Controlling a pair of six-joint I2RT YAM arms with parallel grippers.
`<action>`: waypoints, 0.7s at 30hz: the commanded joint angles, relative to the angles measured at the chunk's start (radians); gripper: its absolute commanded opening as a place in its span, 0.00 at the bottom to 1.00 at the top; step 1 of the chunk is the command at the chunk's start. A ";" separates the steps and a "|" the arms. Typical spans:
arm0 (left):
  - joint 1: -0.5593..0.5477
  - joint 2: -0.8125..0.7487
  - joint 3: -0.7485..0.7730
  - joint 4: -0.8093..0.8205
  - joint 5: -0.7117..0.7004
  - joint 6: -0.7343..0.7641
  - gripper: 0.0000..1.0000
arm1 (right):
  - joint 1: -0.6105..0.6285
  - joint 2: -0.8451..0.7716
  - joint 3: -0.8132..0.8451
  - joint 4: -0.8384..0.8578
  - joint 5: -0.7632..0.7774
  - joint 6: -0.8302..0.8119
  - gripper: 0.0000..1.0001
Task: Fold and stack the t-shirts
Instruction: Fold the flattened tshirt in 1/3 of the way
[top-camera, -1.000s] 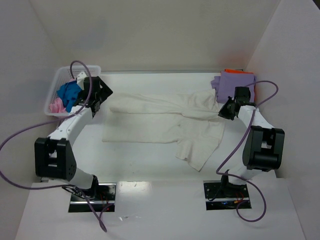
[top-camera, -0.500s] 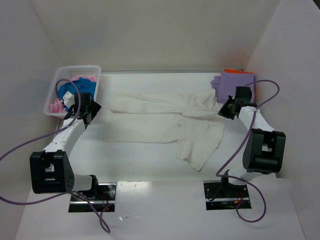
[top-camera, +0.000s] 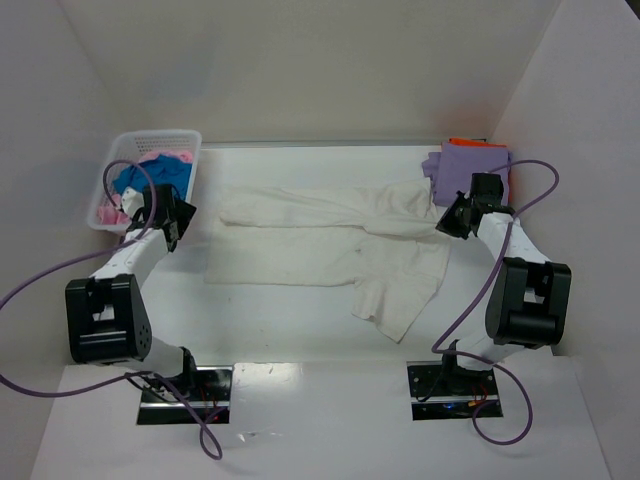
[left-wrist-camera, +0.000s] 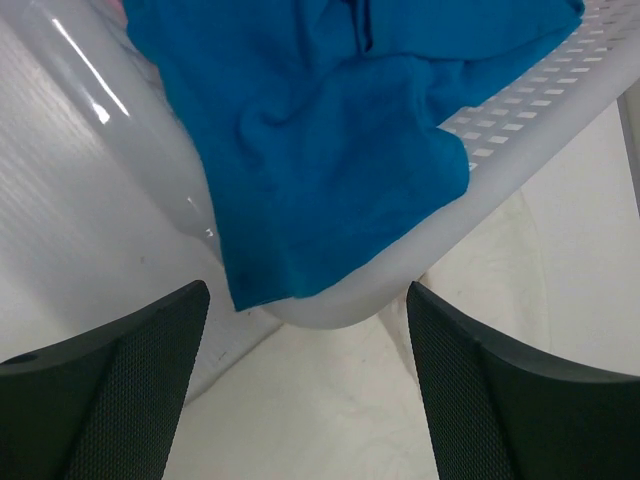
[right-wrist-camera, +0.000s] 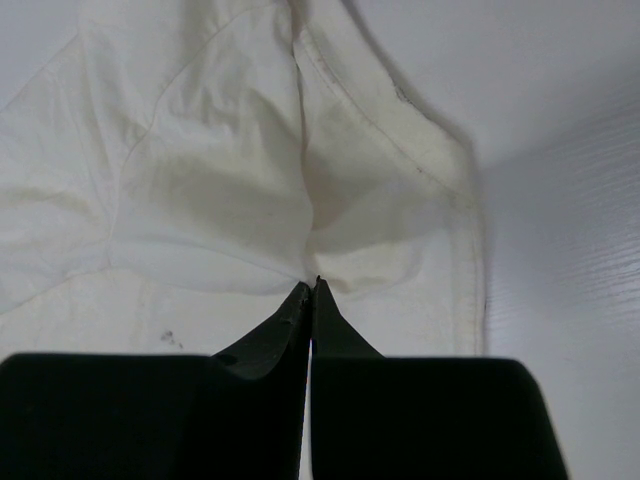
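Note:
A large cream-white t-shirt (top-camera: 320, 245) lies spread across the table, with one part hanging toward the near edge. My right gripper (top-camera: 448, 224) is shut on its right edge, and the cloth (right-wrist-camera: 250, 180) puckers at the closed tips (right-wrist-camera: 312, 286). My left gripper (top-camera: 165, 215) stands open beside the basket, holding nothing. In the left wrist view its fingers (left-wrist-camera: 120, 390) frame the left end of the cream-white t-shirt under a blue t-shirt (left-wrist-camera: 330, 140) that hangs over the basket rim (left-wrist-camera: 500, 175). Blue (top-camera: 138, 181) and pink (top-camera: 167, 158) t-shirts fill the basket. A folded lavender t-shirt (top-camera: 472, 166) rests on an orange one (top-camera: 468, 142) at the back right.
The white lattice basket (top-camera: 160, 135) stands at the back left, against the left wall. White walls close in the table on the left, back and right. Purple cables loop off both arms.
My left gripper has drawn back from the shirt's left end toward the near left, beside the basket, staying open. The right arm and the cream-white shirt have not moved.

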 joint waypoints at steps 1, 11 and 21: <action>0.055 0.062 0.039 0.030 -0.019 0.020 0.87 | -0.001 -0.028 -0.011 0.032 0.004 -0.011 0.00; 0.088 0.238 0.156 0.107 0.068 0.096 0.86 | -0.001 -0.019 -0.011 0.032 0.013 -0.011 0.00; 0.097 0.371 0.282 0.160 0.139 0.196 0.86 | 0.008 -0.010 -0.011 0.032 0.013 -0.011 0.00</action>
